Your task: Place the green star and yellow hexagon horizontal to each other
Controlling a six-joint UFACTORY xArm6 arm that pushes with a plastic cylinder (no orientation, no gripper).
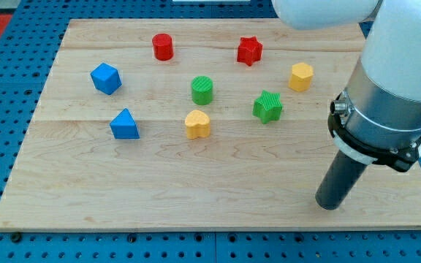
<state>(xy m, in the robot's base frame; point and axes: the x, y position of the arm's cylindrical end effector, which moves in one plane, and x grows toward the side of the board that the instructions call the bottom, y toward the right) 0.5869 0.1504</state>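
The green star (267, 107) lies on the wooden board (218, 183), right of centre. The yellow hexagon (301, 76) lies up and to the right of it, a short gap apart. My tip (330, 206) rests on the board near the view's bottom right, well below and to the right of the green star, touching no block. The arm's grey and white body rises above it at the right edge.
A red cylinder (163, 47) and a red star (249, 51) lie near the top. A green cylinder (202, 90) and a yellow heart (197, 124) lie mid-board. A blue cube (106, 78) and a blue triangle (124, 125) lie at the left.
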